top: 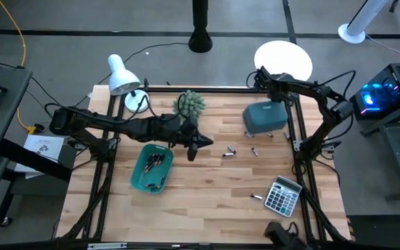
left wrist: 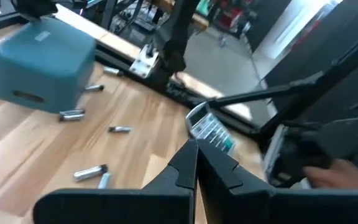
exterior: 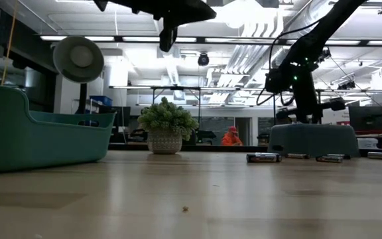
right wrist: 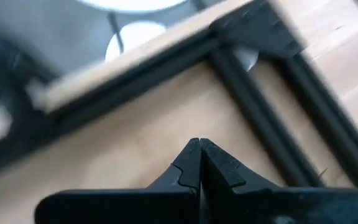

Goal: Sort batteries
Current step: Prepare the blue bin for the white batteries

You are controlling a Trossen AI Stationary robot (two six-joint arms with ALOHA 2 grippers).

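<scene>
Several loose batteries lie on the wooden table: a pair [top: 229, 151] and one [top: 254, 151] near the middle, one [top: 255, 197] by the calculator. More batteries [top: 155, 163] lie in the upright teal tray [top: 139, 182]. My left gripper [top: 193, 151] hangs shut and empty above the table between that tray and the loose pair; its wrist view shows the closed tips [left wrist: 196, 148] just below the calculator, with batteries [left wrist: 91, 172] off to their left. My right gripper [top: 261, 75] is shut and empty at the table's far right corner, beyond an overturned teal tray [top: 266, 117]; its tips [right wrist: 199, 144] point down at the frame rail.
A grey calculator [top: 283, 194] lies near the right front. A potted plant [top: 190, 104] and a white desk lamp [top: 122, 75] stand along the far edge. Black frame rails [top: 298, 132] border the table. Bare wood lies at the front centre.
</scene>
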